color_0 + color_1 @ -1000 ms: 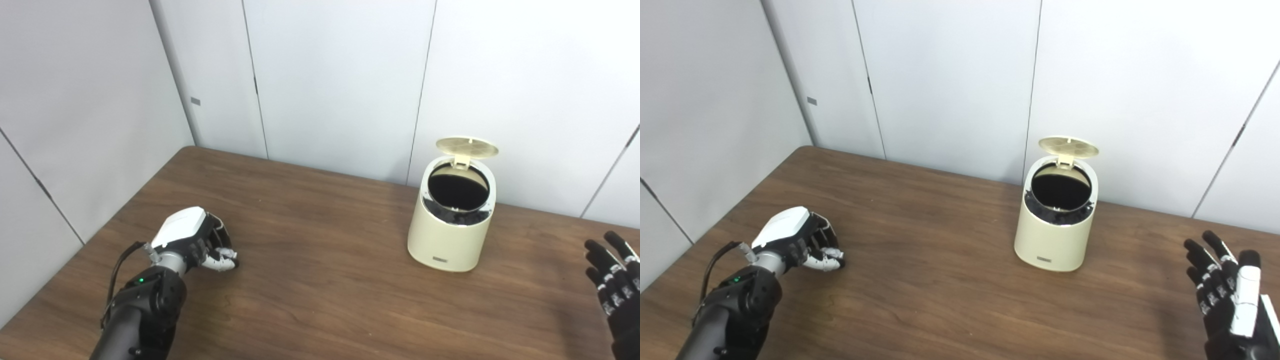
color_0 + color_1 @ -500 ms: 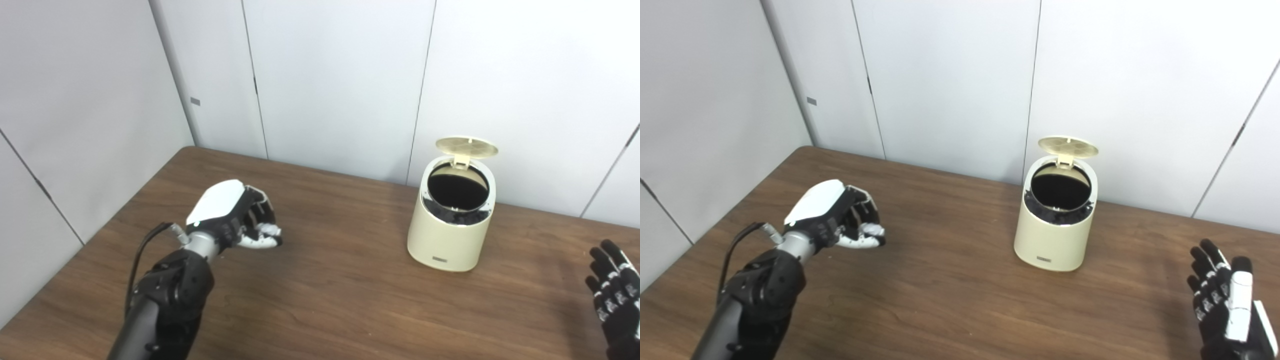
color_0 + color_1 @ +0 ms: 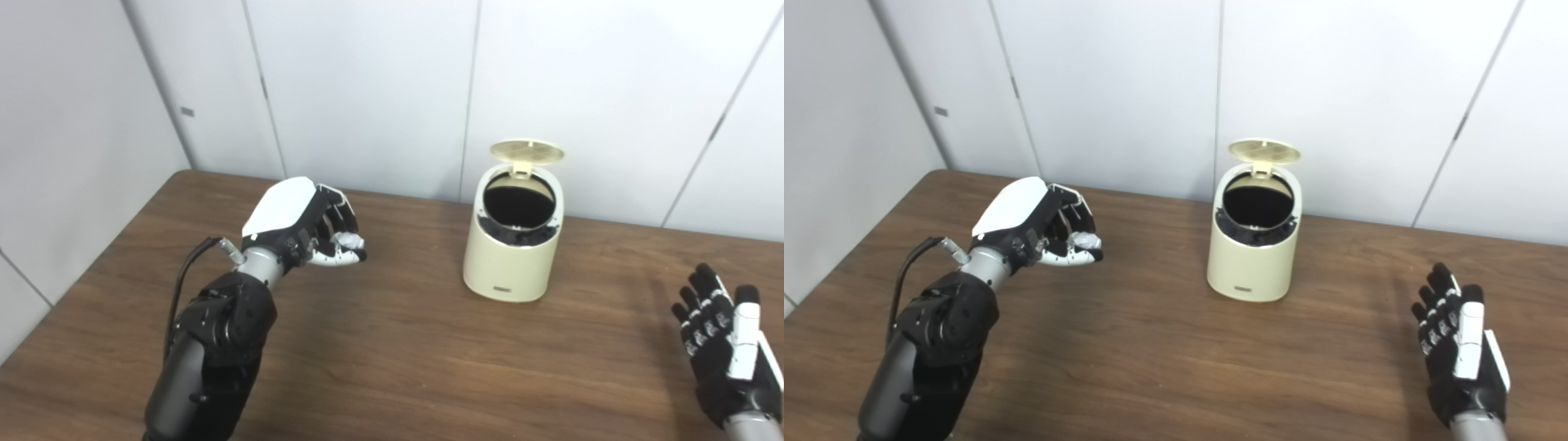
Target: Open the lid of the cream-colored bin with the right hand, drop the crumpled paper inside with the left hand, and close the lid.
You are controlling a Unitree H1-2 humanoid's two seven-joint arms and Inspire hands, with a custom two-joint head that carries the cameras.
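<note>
The left hand [image 3: 306, 226] is grasping the crumpled paper [image 3: 346, 241] loosely above the surface, well apart from the open bin [image 3: 513, 245], so the paper is risking slipping out.

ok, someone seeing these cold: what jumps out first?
Probably the cream-colored bin standing right of centre on the table, its lid flipped up over a dark opening. Next, the left hand raised above the table's left side, fingers curled around a crumpled paper. The right hand waits open at the lower right.
</note>
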